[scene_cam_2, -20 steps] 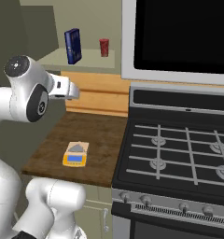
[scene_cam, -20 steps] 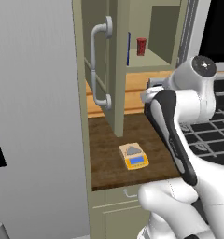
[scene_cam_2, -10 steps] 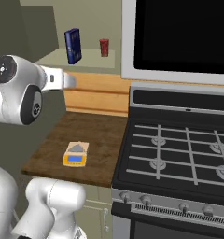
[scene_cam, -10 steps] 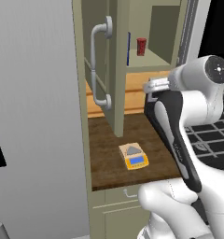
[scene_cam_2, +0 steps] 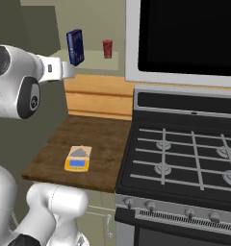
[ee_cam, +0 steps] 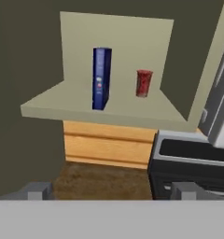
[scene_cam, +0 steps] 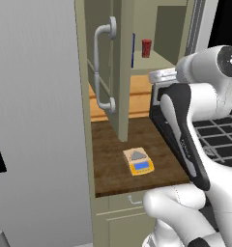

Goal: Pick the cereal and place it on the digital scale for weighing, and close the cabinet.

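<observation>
While the cereal (ee_cam: 101,78) stands upright on the shelf of the open cabinet (scene_cam: 120,72), narrow edge toward the hand camera, a small red cup (ee_cam: 143,83) stands to its right on the same shelf, apart from it and a little further back. From the right base view the dark blue box (scene_cam_2: 75,46) stands near the shelf's front left, with the cup (scene_cam_2: 107,48) beside it. The cabinet door hangs open, and its curved grey bar handle (scene_cam: 101,67) faces the left base camera. Below the shelf, the digital scale (scene_cam: 138,161) lies flat on the dark wooden counter (scene_cam: 108,164) near the counter's front edge, its grey plate toward the wall and blue display toward the robot; nothing rests on it. A black stove (scene_cam_2: 185,158) adjoins the counter on the right. The gripper (ee_cam: 111,190) sits short of the shelf, well apart from the cereal, its two finger tips spread wide and holding nothing; the left tip (ee_cam: 38,190) and right tip (ee_cam: 185,189) show low in the hand view.
</observation>
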Controlling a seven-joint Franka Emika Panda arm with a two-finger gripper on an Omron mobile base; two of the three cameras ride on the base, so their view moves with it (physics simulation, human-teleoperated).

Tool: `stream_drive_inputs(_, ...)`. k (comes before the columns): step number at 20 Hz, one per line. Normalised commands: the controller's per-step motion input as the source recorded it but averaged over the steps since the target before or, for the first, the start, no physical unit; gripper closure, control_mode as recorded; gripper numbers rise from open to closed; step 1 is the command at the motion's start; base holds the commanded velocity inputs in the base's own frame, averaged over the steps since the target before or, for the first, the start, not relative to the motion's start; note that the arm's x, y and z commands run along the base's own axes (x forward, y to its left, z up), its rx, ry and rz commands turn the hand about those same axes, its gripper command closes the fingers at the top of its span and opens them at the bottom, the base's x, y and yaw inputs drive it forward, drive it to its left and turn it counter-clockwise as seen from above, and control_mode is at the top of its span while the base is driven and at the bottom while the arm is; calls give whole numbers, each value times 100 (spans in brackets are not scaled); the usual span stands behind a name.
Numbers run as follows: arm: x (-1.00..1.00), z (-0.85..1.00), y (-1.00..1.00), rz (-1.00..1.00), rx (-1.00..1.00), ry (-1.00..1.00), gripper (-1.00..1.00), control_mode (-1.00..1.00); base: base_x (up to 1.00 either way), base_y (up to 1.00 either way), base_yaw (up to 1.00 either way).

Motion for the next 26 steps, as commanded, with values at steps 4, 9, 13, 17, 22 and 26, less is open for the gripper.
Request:
stream_drive_inputs(4, 2, 36, 18, 0, 0, -15, -100, -100, 0, 0, 0)
stream_drive_inputs(9, 9, 33, 6, 2, 0, -7, -100, -100, 0, 0, 0)
stream_drive_inputs(13, 11, 26, 2, 5, 1, -4, -100, -100, 0, 0, 0)
stream_drive_inputs(17, 22, 0, 12, 4, 1, 4, -100, -100, 0, 0, 0)
stream_drive_inputs(22, 48, -3, 16, 1, 0, 0, -100, -100, 0, 0, 0)
stream_drive_inputs(26, 50, -12, 0, 1, 0, 0, -100, -100, 0, 0, 0)
